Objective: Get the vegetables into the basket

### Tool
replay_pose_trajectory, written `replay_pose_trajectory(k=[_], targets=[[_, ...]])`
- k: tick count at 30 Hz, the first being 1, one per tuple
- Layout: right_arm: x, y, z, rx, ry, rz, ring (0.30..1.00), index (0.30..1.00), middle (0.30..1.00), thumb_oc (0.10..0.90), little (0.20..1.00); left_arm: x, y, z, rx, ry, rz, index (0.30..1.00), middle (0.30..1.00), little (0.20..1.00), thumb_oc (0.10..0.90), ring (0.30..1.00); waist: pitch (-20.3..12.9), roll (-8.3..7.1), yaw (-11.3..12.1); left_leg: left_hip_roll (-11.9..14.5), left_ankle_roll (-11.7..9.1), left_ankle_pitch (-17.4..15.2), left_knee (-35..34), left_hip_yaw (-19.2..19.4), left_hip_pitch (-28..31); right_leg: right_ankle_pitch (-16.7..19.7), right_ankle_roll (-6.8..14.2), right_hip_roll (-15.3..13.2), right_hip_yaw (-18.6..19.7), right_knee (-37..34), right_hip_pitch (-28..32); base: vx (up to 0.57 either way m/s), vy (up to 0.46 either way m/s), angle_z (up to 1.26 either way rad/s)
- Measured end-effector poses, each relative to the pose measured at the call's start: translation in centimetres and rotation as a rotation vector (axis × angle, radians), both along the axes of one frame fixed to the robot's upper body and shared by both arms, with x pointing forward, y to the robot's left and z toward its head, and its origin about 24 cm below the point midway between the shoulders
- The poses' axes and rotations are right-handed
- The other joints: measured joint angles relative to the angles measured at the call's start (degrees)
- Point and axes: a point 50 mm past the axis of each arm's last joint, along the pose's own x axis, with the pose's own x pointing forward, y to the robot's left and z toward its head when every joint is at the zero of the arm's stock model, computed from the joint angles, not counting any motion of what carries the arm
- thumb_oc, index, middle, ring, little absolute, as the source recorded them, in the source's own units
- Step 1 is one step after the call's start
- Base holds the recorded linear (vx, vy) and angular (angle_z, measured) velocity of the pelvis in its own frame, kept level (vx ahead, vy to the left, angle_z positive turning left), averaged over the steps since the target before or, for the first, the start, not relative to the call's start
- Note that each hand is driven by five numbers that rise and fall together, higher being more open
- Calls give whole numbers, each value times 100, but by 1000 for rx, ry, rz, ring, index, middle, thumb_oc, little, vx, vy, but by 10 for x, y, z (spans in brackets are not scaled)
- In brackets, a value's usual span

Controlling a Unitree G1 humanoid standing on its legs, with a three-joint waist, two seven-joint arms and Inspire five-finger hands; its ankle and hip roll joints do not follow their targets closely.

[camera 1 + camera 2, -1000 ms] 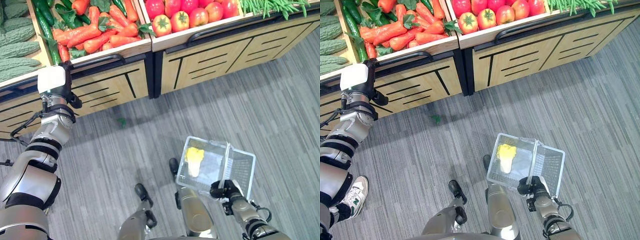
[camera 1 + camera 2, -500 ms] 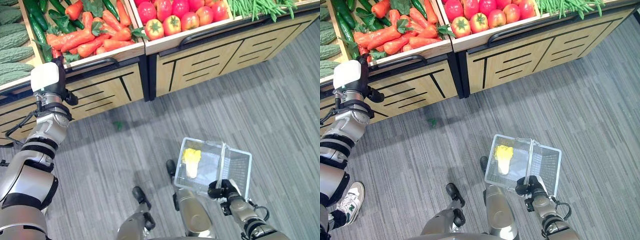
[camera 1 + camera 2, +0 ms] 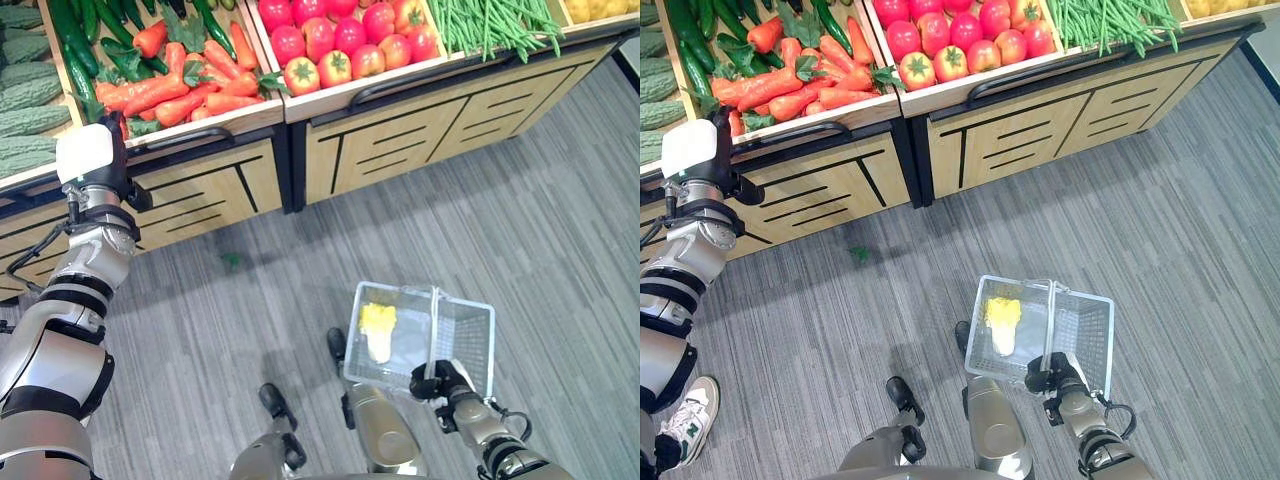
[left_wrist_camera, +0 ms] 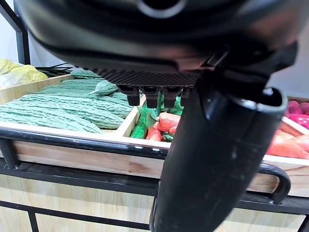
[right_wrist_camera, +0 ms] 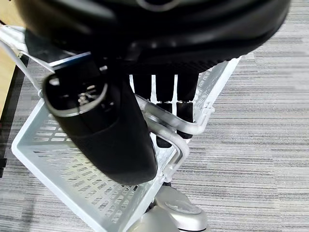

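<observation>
Orange carrots (image 3: pixel 170 90) lie with green leaves in a wooden bin of the produce stand. My left hand (image 3: pixel 88 155) is raised at that bin's front rail, beside the carrots. In its wrist view the fingers (image 4: pixel 154 95) are straight, point over the rail toward the carrots (image 4: pixel 166 121), and hold nothing. Low at the right, my right hand (image 3: pixel 440 380) is shut on the wire handle (image 5: pixel 166 123) of a white mesh basket (image 3: pixel 470 310). A yellow and white cabbage (image 3: pixel 378 330) lies inside the basket.
The stand also holds bitter gourds (image 3: pixel 30 90), cucumbers (image 3: pixel 70 40), tomatoes (image 3: pixel 340 45) and green beans (image 3: pixel 490 20). A black rail (image 3: pixel 200 135) runs along its front. A green leaf (image 3: pixel 231 261) lies on the grey floor. A person's shoe (image 3: pixel 685 425) shows at the lower left.
The camera has shifted, bringing more of the stand into view. My left hand stays at the carrot bin's rail and the right hand still carries the basket.
</observation>
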Motion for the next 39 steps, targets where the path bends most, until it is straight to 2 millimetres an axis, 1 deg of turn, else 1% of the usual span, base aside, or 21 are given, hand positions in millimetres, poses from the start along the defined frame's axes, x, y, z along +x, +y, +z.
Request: replay_pose_trajectory(k=[7, 8, 9, 11, 12, 16, 19, 20, 21, 28, 30, 32, 33, 35, 36, 37, 38, 39], targets=[[0, 0, 0, 0, 0, 1, 300, 300, 300, 400, 300, 0, -1, 0, 0, 0, -11, 1000, 1000, 1000, 900, 1000, -23, 3, 5, 2, 0, 0, 1, 16, -3, 9, -10, 5, 12, 0, -12, -4, -2, 0], [0, 0, 0, 13, 7, -8, 300, 300, 300, 400, 300, 1, -1, -1, -1, 55, -19, 1000, 1000, 1000, 900, 1000, -18, 8, 43, -1, 0, 0, 1, -30, 33, 12, -14, 17, -4, 2, 25, 0, 0, 0], [-5, 0, -4, 28, 46, -19, 300, 300, 300, 400, 300, 2, -1, -9, -2, 191, -40, 1000, 1000, 1000, 900, 1000, -18, 8, 93, 31, -1, -1, 2, -80, 236, 16, -19, 49, -31, 2, 227, -1, 2, -7], [-10, 1, -7, 40, 86, -20, 300, 300, 300, 400, 300, -5, 3, -31, -18, 318, -40, 1000, 1000, 1000, 900, 1000, -17, 5, 180, 80, -9, -9, -2, -120, 623, -2, -27, 101, -83, 1, 594, 2, 4, -11], [-17, 0, -11, 44, 108, -23, 300, 300, 300, 400, 300, -7, 5, -35, -11, 347, -32, 1000, 1000, 1000, 900, 1000, -30, 25, 278, 129, -127, -149, -13, -189, 778, -192, -30, 137, -136, -3, 743, 1, 5, 6], [-29, -5, -14, 52, 128, -71, 300, 300, 300, 400, 300, -8, 7, -35, -8, 359, -17, 1000, 1000, 1000, 900, 1000, -34, 20, 487, 91, -112, -102, -1, -251, 747, -247, -59, 51, -268, -5, 745, -2, 7, 13], [-31, -5, -15, 52, 134, -74, 300, 300, 300, 400, 300, -12, 12, -38, -3, 373, 2, 1000, 1000, 1000, 900, 1000, -45, 22, 500, 75, -99, -89, 0, -280, 706, -174, -6, 35, -296, -4, 721, 1, 3, 4], [-31, -5, -15, 52, 134, -73, 300, 300, 300, 400, 300, -12, 12, -39, -3, 377, 2, 1000, 1000, 1000, 900, 1000, -56, 24, 500, 75, -98, -89, 0, -279, 704, -162, -20, 38, -295, -3, 718, 0, 0, 0], [-31, -5, -15, 52, 134, -71, 300, 300, 300, 400, 300, -12, 12, -39, -3, 377, 0, 1000, 1000, 1000, 900, 1000, -85, 23, 504, 79, -97, -90, 0, -280, 689, -119, -77, 46, -296, -2, 706, 0, 0, 0], [-30, -4, -15, 57, 134, -61, 300, 300, 300, 400, 300, -11, 10, -37, 3, 363, -20, 1000, 1000, 1000, 900, 1000, -118, 18, 484, 90, -98, -93, -1, -280, 657, -108, -89, 66, -292, -1, 667, -4, 4, 0], [-30, -4, -15, 57, 132, -61, 300, 300, 300, 400, 300, -11, 11, -32, 14, 334, -15, 1000, 1000, 1000, 900, 1000, -195, 7, 469, 32, -90, -73, -1, -278, 474, -103, -45, 46, -261, -1, 474, -10, 40, -4], [-30, -5, -15, 57, 129, -61, 300, 300, 300, 400, 300, -9, 11, -20, 43, 296, -19, 1000, 1000, 1000, 900, 1000, -208, -8, 453, 11, -69, -52, -1, -271, 309, -79, -28, 25, -243, -1, 306, 31, 59, -2], [-30, -5, -15, 57, 126, -62, 300, 300, 300, 400, 300, -5, 7, -8, 62, 246, -30, 1000, 1000, 1000, 900, 1000, -208, -9, 453, -21, -53, -30, -1, -267, 201, -14, -61, 23, -227, -1, 195, 80, 87, -3], [-29, -5, -14, 59, 117, -60, 300, 300, 300, 400, 300, 1, 2, 10, 55, 177, -41, 1000, 1000, 1000, 900, 1000, -206, -13, 380, -44, -38, -79, -2, -227, 177, -52, -10, 30, -171, -1, 148, 116, 105, -13], [-26, -4, -13, 60, 98, -55, 300, 300, 300, 400, 300, 6, -4, 30, 63, 102, -53, 1000, 1000, 1000, 900, 1000, -200, -26, 339, -91, -18, -109, 3, -173, 27, -63, 26, 11, -80, -1, -31, 95, 78, -19], [-24, -3, -12, 62, 89, -52, 300, 300, 300, 400, 300, 8, -5, 41, 69, 70, -53, 1000, 1000, 1000, 900, 1000, -187, -45, 313, -105, -6, -114, 9, -136, -45, -32, 35, 6, -41, 0, -118, 57, 45, -26], [-22, -2, -11, 66, 82, -47, 300, 300, 300, 400, 300, 9, -6, 52, 97, 47, -55, 1000, 1000, 1000, 900, 1000, -178, -63, 277, -108, 11, -149, 58, -90, -123, 27, 3, 8, 5, 1, -198, 79, 60, -29], [-20, -1, -10, 69, 76, -39, 300, 300, 300, 400, 300, 9, -7, 58, 100, 24, -61, 1000, 1000, 1000, 900, 1000, -174, -69, 223, -88, 27, -232, 159, -85, -170, 28, 2, 26, 66, 2, -240, 76, 77, -38]])
